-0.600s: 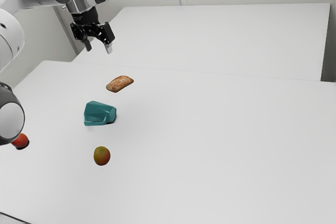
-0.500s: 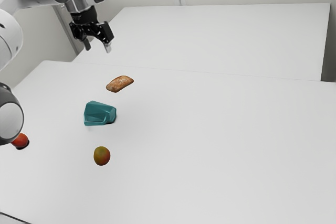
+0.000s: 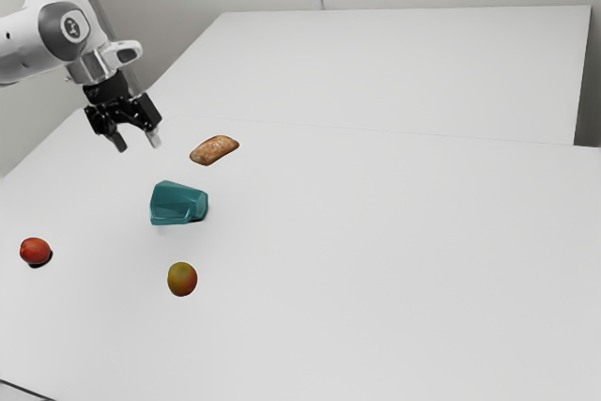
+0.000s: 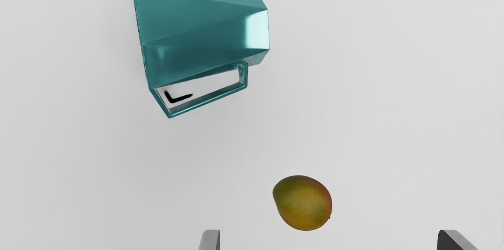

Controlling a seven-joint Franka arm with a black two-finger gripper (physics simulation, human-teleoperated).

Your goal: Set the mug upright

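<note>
So the mug (image 3: 178, 202) is lying on its side on the white worktop (image 3: 394, 260), left of centre in the exterior view. It's a teal, faceted thing, with its wider end pointing to the exterior view's left and its narrower base to the right. The handle (image 4: 208, 102) sits on the side that faces the mango (image 3: 182, 279), which is a green, yellow and reddish one just below the mug in the exterior view.

The fingers (image 3: 153, 138) are up in the upper left of that view, well apart from the mug and pointing down. Wrist view has them spread wide (image 4: 211, 240), tips far from each other, and the mango is closer to them than the mug is. Honestly can't tell from this angle how high they are above the worktop, but they're raised.

Other bits lying around: a brown bread roll (image 3: 214, 149) just above the mug in the exterior view, and a round red fruit (image 3: 36, 251) over by the left edge, with a dark shadow under it.
</note>
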